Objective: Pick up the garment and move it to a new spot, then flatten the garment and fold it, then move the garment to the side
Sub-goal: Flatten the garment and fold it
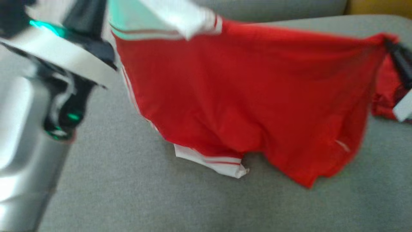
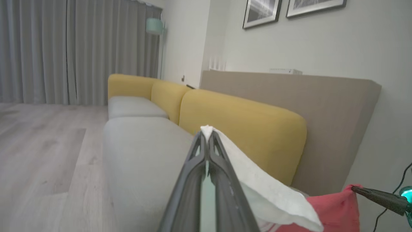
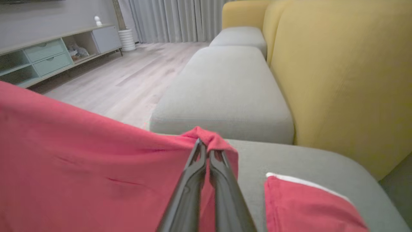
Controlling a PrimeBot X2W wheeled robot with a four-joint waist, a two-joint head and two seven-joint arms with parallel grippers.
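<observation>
My left tool (image 2: 207, 138) is clamped together on a white edge of the red garment (image 1: 251, 96). My right tool (image 3: 206, 146) is pinched shut on a red corner of it. The garment hangs stretched between them across the upper half of the head view. Its lower edge and a white striped cuff reach down to the grey sofa seat (image 1: 122, 193). Yellow back cushions (image 3: 338, 80) stand at the right of the right wrist view.

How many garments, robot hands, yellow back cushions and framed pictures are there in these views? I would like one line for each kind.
garments: 2
hands: 2, left hand and right hand
yellow back cushions: 3
framed pictures: 2
Total: 9
</observation>
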